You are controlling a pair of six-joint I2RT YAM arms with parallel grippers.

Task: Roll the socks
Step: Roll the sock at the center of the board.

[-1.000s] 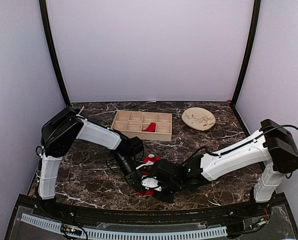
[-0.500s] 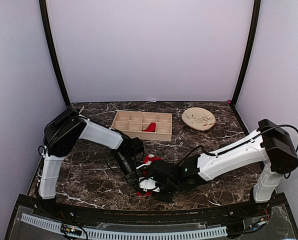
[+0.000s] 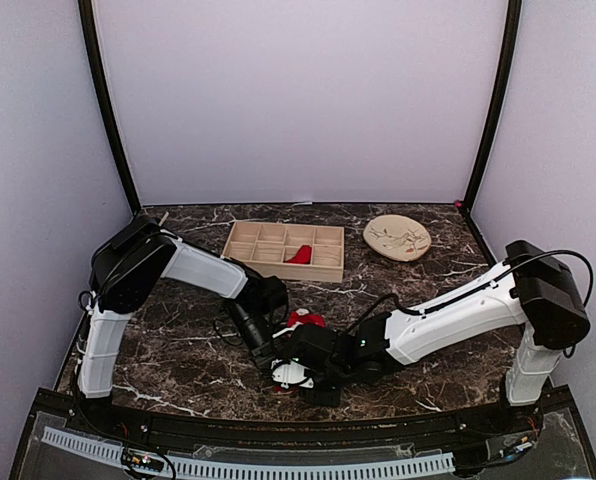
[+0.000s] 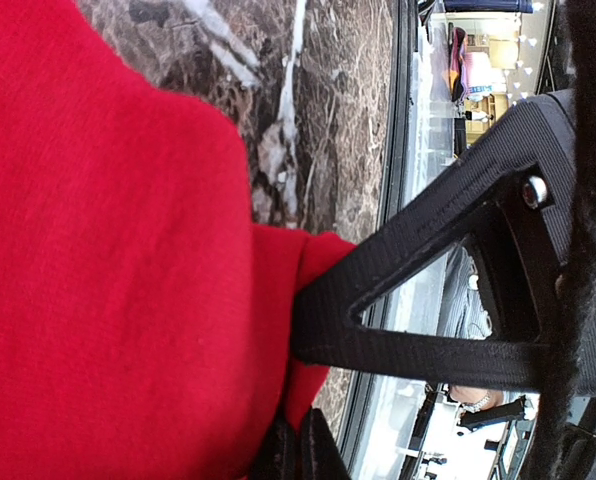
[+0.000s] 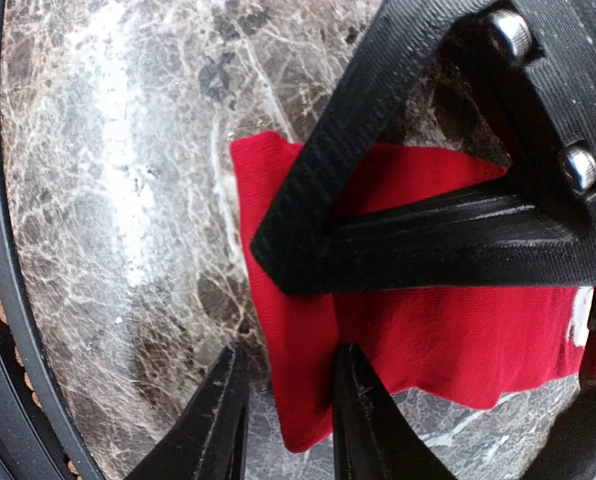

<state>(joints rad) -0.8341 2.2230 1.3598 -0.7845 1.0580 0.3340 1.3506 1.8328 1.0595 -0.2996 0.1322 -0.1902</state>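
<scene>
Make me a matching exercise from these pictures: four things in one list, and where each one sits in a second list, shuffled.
Things
1. red sock
2. wooden tray
3. beige dish
4. small red cloth

Places
A. far right part of the table
B. inside a compartment of the tray
C. near edge of the table, around the middle
D. far middle of the table, left of the dish

Pairs: 1-C, 2-D, 3-A, 4-B
</scene>
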